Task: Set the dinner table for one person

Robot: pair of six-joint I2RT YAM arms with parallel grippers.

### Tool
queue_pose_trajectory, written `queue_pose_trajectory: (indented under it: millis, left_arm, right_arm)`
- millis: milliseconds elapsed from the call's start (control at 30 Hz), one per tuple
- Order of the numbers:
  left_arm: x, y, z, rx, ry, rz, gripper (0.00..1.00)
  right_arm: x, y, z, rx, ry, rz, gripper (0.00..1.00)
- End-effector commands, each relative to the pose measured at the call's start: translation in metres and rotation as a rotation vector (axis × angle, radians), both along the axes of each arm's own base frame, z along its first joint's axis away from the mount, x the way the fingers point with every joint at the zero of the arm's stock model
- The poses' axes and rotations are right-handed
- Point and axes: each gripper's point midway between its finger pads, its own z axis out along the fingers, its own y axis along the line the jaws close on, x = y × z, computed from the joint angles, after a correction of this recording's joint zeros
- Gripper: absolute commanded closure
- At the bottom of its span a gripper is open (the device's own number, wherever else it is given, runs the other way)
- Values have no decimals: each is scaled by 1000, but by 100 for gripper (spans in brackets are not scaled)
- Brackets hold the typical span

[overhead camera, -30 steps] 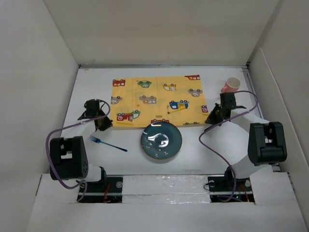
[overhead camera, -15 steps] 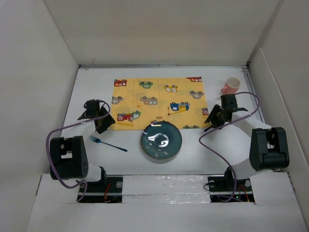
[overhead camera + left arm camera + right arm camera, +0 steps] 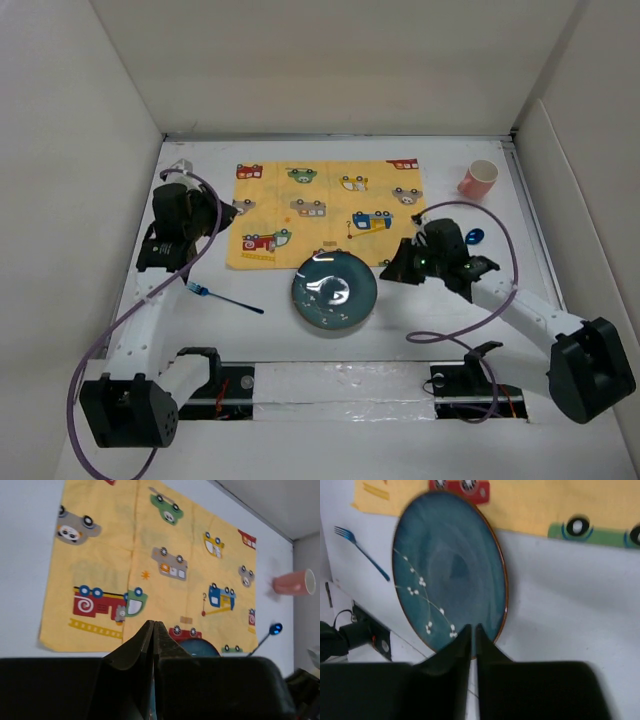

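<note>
Presently, the left tool [image 3: 153, 626] is seen fully closed, its jaws pressed together with nothing between them; it is held above the left edge of the placemat [image 3: 325, 212]. The right tool [image 3: 472, 629] is likewise shut and empty, and is poised off the placemat's near right corner, close beside the plate [image 3: 334, 291].

The placemat is laid flat toward the far middle of the white surface [image 3: 280, 335], so that part may be judged done. The plate is found at the placemat's near edge, overlapping it only slightly and not yet centred on it. The fork [image 3: 222, 297] is left on the bare surface off the placemat's near left corner. The spoon [image 3: 474, 237] is seen just beyond the placemat's right edge, and the cup [image 3: 479, 179] past its far right corner, standing upright.

Most of the setting is therefore judged to remain: the plate is to be brought onto the placemat and the cutlery placed beside it.
</note>
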Motion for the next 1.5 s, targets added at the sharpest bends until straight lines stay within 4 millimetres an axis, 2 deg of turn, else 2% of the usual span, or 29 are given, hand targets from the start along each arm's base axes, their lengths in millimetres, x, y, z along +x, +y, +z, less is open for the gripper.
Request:
queue_pose_trajectory:
  millis: [0,33,67,100,200,267,300,333,433,500,533,567,667,767,800,867,900,933,967,1000,1033,1100,1200,1233,1267,1333,1367,1400,1467]
  left_arm:
    - [-15,-40,1,-40,3,-191,100]
    - [-19,-50,4,-59,-10,-245,100]
    - [-17,-50,6,-59,-22,-246,100]
    - [-18,-53,8,-66,-33,-261,91]
    - [-13,-58,14,-77,-56,-290,72]
    - [-10,-59,13,-78,-54,-298,69]
    - [-9,-59,12,-78,-49,-300,69]
    - [-8,-59,13,-75,-49,-295,69]
    - [-6,-57,14,-65,-48,-290,70]
    - [-5,-56,15,-56,-41,-284,71]
    - [-4,-55,15,-52,-40,-279,71]
    - [-5,-54,14,-50,-32,-276,71]
    - [-2,-51,17,-34,-29,-259,72]
    - [1,-47,27,-3,-41,-254,70]
    - [4,-46,39,9,-65,-253,69]
    - [6,-43,45,45,-62,-255,69]
    - [11,-40,64,66,-99,-244,69]
    - [14,-39,69,77,-101,-242,69]
    - [15,-37,73,98,-104,-244,69]
    - [19,-36,88,106,-136,-241,69]
    - [21,-36,92,108,-143,-241,68]
    - [26,-40,93,99,-143,-257,68]
    - [29,-47,83,64,-129,-287,68]
    - [29,-48,79,57,-122,-291,68]
    - [31,-49,79,54,-132,-291,68]
    - [31,-49,70,46,-114,-286,68]
    - [30,-50,70,45,-114,-291,69]
    - [30,-51,70,41,-117,-296,68]
    - [29,-51,70,42,-116,-296,69]
  right_arm:
    - [-15,24,-9,105,9,59,78]
    - [-17,26,-17,97,30,65,45]
    - [-16,26,-18,91,22,73,37]
    - [-18,28,-26,76,60,99,31]
    - [-22,39,-42,66,104,159,25]
    - [-30,44,-62,60,179,181,25]
    - [-21,48,-62,77,148,174,26]
    - [-23,47,-73,68,173,164,27]
    - [-21,48,-84,81,186,143,36]
    - [-17,49,-90,103,197,124,47]
    - [-19,49,-93,106,207,121,56]
    - [-22,48,-99,104,234,109,77]
    - [-27,39,-98,89,241,88,100]
    - [-35,32,-66,65,186,126,100]
    - [-40,30,-38,63,175,146,100]
    - [-39,37,3,96,96,198,100]
    - [-28,45,40,142,20,213,100]
    - [-16,43,62,175,-26,193,100]
    - [-4,44,79,210,-51,177,100]
    - [7,50,98,262,-87,193,100]
    - [32,53,111,290,-97,176,100]
    - [56,61,124,334,-112,193,100]
    - [106,76,130,349,-143,180,100]
    - [120,82,140,367,-159,175,100]
    - [137,83,124,366,-116,153,100]
    - [159,87,132,405,-153,152,100]
    - [172,91,145,418,-182,145,100]
    - [184,90,133,412,-153,133,100]
    - [197,91,129,427,-136,128,100]
